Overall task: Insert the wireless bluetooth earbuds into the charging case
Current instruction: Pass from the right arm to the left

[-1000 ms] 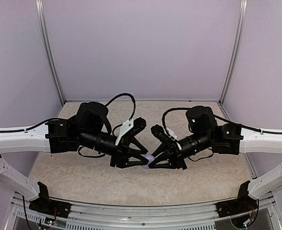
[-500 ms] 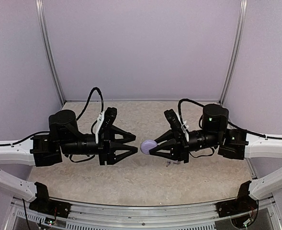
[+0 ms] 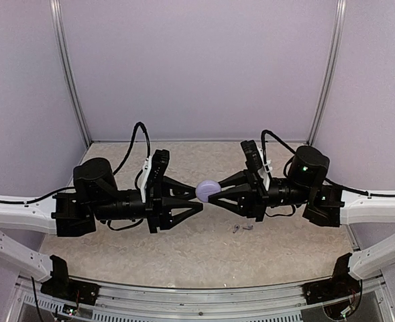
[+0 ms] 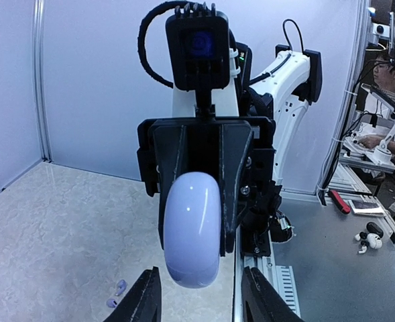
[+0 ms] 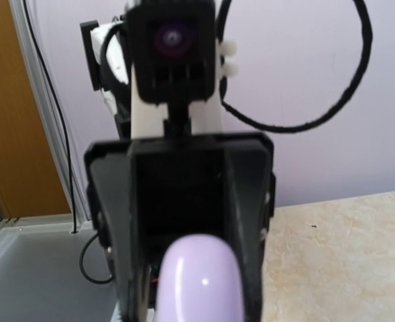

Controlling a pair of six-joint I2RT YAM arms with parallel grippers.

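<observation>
1. Right end effector (image 3: 214, 193) is clamped on the charging case (image 3: 206, 190) and holds it in the air at frame centre, well above the surface (image 3: 184, 251).
2. Case is closed. From the left wrist view the pinch looks to be across its two broad faces. I can't make out the seam or hinge.
3. Left end effector (image 3: 198, 199) is part-open and empty, nose to nose with the right one. Its fingers (image 4: 145, 300) flank the case's lower edge with a gap on each side.
4. Both earbuds (image 3: 241, 228) lie loose on the surface, just below and right of centre.
5. My read on the case: a light, rigid, glossy puck with rounded edges. It's slippery and will squirt out of a pinch on the curve, so hold it flat on the faces or dead on the widest line.
6. A face-to-face pinch probably keeps the lid shut. To open it I'd hold the base only and take the lid rim with the left.
7. My read on the earbuds: tiny, light and smooth, likely to skate when nudged. Come in low and pinch gently across the body, not the stem tip.
</observation>
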